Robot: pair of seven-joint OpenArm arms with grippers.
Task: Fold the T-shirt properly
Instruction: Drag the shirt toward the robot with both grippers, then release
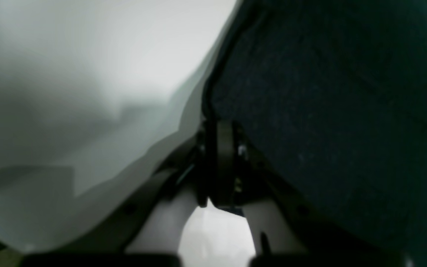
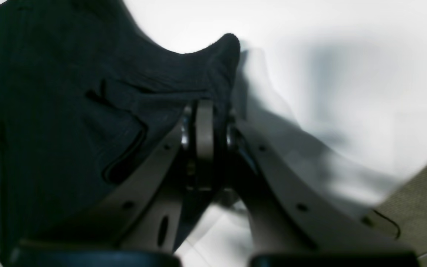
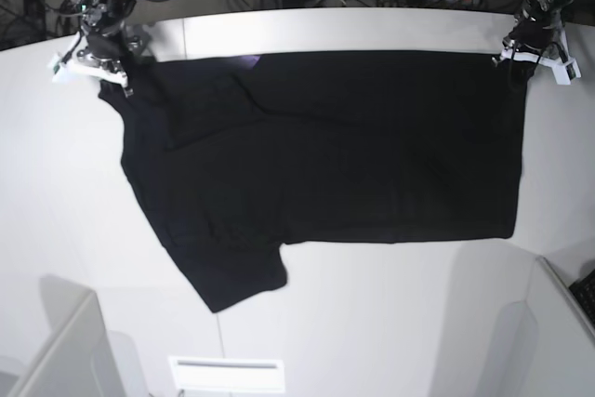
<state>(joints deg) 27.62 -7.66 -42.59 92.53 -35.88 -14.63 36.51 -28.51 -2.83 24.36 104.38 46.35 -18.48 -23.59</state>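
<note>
Overhead, T-shirt (image 3: 325,155) between left end effector (image 3: 517,70) and right end effector (image 3: 113,79).

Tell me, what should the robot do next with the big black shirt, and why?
Probably pull the far edge toward the near edge. Both the left gripper and right gripper are shut on the far corners of the T-shirt, which hangs stretched out above the white table, not yet folded.

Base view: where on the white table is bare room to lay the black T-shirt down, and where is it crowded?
Bare table lies below the hanging T-shirt, beyond its lower edge, and on the view's left beside the sleeve. The far edge is crowded: both grippers, right and left, pinch the shirt there, with cables behind.
</note>
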